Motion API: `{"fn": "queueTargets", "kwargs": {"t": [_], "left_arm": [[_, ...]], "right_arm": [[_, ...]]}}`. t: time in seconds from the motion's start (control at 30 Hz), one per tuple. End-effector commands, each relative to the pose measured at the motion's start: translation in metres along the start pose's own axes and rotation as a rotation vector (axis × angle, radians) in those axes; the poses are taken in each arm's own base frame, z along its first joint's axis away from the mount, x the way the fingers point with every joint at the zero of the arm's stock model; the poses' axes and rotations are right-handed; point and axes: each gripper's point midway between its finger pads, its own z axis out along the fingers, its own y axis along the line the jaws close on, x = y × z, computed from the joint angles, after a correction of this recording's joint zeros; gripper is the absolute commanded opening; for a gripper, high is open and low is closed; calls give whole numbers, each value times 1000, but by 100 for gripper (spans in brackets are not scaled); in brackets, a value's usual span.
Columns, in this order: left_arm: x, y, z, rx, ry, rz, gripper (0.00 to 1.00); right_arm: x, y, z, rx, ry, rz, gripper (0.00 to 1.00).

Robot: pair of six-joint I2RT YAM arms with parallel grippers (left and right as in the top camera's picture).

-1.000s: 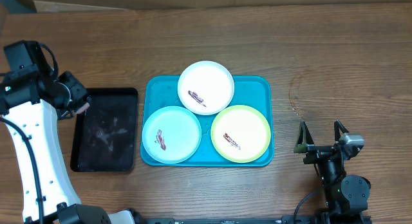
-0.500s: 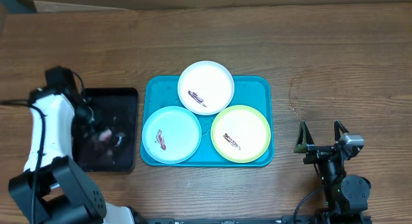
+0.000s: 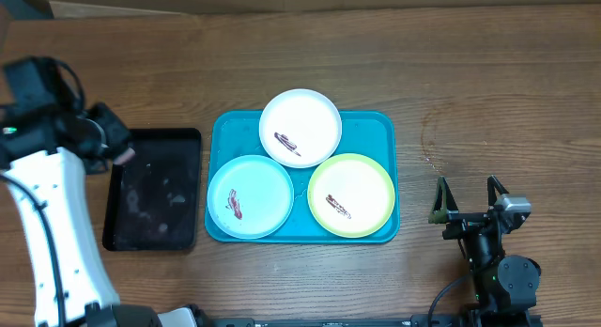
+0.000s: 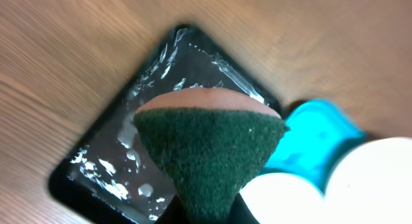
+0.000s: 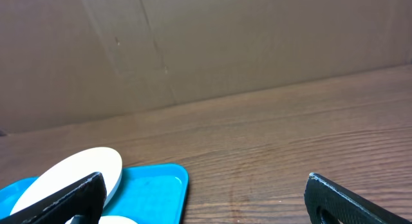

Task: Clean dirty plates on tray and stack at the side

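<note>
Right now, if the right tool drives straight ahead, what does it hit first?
Nothing close: right tool points over bare table, tray lies left of its line. Beyond, a brown wall, distance unclear.

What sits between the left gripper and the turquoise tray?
Only the black tray, shown overhead; the left gripper, holding a sponge, hangs near its far corner.

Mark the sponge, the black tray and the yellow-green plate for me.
sponge (image 4: pixel 209 153), left wrist view, on its green scouring face.
black tray (image 3: pixel 150 224), overhead view, on its bare floor.
yellow-green plate (image 3: pixel 353 190), overhead view, at its centre.
</note>
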Motion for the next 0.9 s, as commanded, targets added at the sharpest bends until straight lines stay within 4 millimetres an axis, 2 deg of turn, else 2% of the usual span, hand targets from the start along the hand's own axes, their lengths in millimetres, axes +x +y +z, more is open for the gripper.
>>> {"fn": "queueTargets", "kwargs": {"t": [0.0, 0.07, 0.17, 0.23, 0.43, 0.47, 0.53, 0.6, 0.67, 0.87], "left_arm": [[43, 16, 55, -58, 153, 13, 4], [50, 22, 64, -69, 175, 4, 4], [43, 17, 52, -32, 171, -11, 4], [33, 6, 32, 14, 157, 0, 4], [0, -25, -50, 120, 75, 35, 4], [-3, -27, -61, 123, 60, 40, 4], [-7, -27, -70, 109, 32, 64, 4], [-7, -21, -66, 62, 28, 71, 4], [2, -12, -49, -1, 55, 82, 4], [46, 6, 38, -60, 167, 101, 4]], "right_arm": [[1, -2, 0, 10, -7, -4, 100], [1, -2, 0, 10, -7, -4, 100], [1, -2, 0, 10, -7, -4, 100], [1, -2, 0, 10, -7, -4, 100], [1, -2, 0, 10, -7, -4, 100], [1, -2, 0, 10, -7, -4, 100], [1, -2, 0, 10, -7, -4, 100], [1, -2, 0, 10, -7, -4, 100], [1, -2, 0, 10, -7, -4, 100], [1, -2, 0, 10, -7, -4, 100]]}}
